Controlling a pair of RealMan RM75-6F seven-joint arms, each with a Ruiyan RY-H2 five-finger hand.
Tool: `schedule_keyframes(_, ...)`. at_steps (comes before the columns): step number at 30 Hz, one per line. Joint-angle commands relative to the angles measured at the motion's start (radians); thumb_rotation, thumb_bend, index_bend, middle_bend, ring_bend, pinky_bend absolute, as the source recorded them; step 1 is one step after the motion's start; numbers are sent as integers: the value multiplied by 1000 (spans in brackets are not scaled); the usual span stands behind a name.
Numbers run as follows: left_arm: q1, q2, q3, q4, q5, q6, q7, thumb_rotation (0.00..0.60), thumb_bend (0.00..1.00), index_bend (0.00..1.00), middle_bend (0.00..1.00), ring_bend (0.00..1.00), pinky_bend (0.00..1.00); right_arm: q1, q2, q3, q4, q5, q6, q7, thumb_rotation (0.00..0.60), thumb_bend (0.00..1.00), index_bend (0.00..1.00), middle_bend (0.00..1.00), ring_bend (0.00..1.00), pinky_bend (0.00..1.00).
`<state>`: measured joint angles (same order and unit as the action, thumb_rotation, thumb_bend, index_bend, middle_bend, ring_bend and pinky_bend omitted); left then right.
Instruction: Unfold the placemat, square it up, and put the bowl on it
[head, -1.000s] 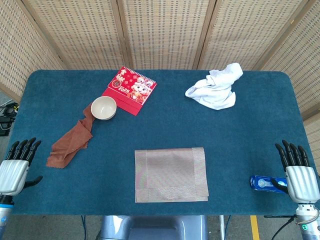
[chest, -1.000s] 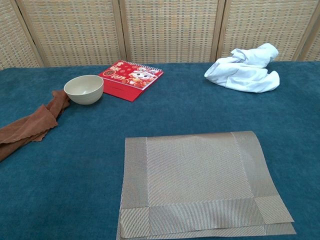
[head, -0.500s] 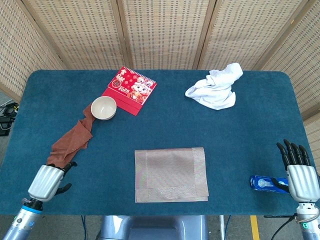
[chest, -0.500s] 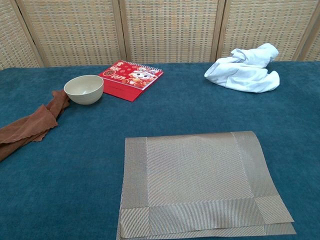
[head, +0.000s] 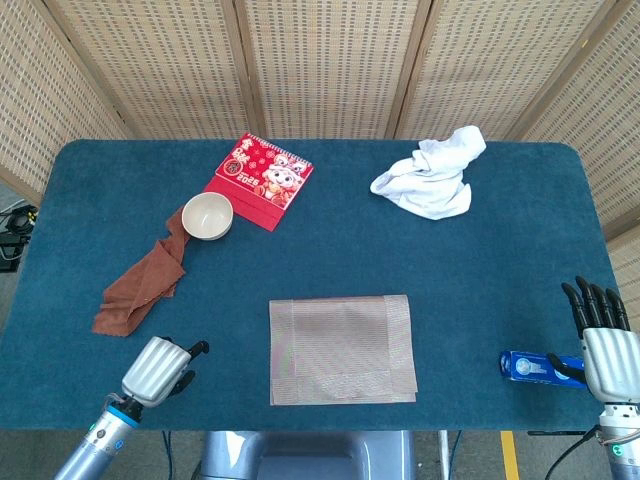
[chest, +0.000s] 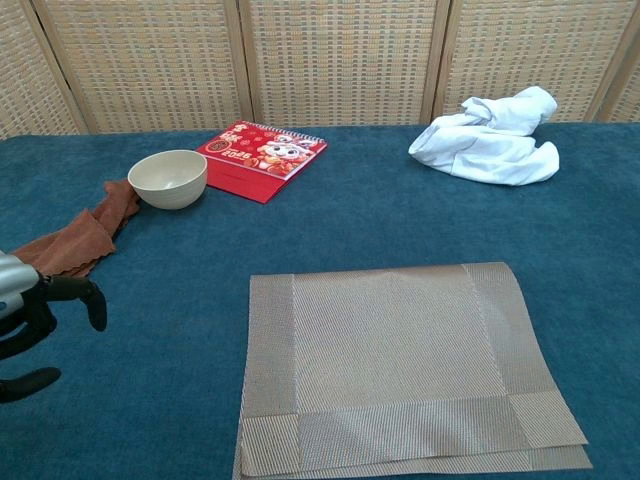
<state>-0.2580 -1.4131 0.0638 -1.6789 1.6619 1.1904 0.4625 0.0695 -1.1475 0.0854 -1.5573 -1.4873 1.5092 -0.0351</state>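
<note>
- The left hand (head: 157, 368) hovers over the near left part of the blue felt-covered surface (head: 330, 250), empty, its dark fingers (chest: 70, 292) curled loosely and apart, gripping nothing.
- The right hand (head: 606, 355) sits at the near right edge of the surface, fingers straight and spread, empty.
- A small blue rectangular packet (head: 530, 365) lies just beside the right hand; contact cannot be determined.
- The grey-beige woven placemat (head: 342, 348) lies flat at the near centre, between the two hands and apart from both. It is folded: the edge of a lower layer shows beneath the near edge in the chest view.
- A rust-brown crumpled cloth (head: 142, 286) lies in a strip on the left, beyond the left hand, its far end beside the bowl.
- The cream round bowl (head: 207, 216) stands upright on the far left of the surface, well apart from the placemat, just beside the calendar.
- A red desk calendar with a cartoon print (head: 261, 180) lies beyond the bowl.
- A white crumpled cloth (head: 430, 174) lies at the far right.
</note>
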Motion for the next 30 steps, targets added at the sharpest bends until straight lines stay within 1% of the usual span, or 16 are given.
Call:
schedule_keyframes(1, -27, -52, -2, -1, -18, -50, 42, 600, 339, 395, 873, 845, 718, -1, 2, 5, 3, 8, 0, 12, 600, 139, 43, 0, 0, 0)
schedule_keyframes(10, -59, -180, -11, 22, -65, -107, 131, 600, 339, 450, 873, 845, 718, -3, 9, 12, 7, 18, 1, 43, 600, 139, 43, 0, 0, 0)
schedule_keyframes(15, -71, -233, -7, 26, -83, -124, 171, 600, 339, 451, 873, 845, 718, -3, 11, 15, 7, 21, 0, 52, 600, 138, 44, 0, 0, 0)
schedule_keyframes(23, -75, -288, 22, 41, -94, -134, 207, 600, 340, 454, 873, 845, 718, -4, 13, 16, 6, 22, 0, 59, 600, 139, 44, 0, 0, 0)
schedule_keyframes(30, -81, -328, 32, 76, -95, -135, 209, 600, 340, 465, 873, 845, 718, -3, 10, 15, 8, 25, -5, 59, 600, 139, 44, 0, 0, 0)
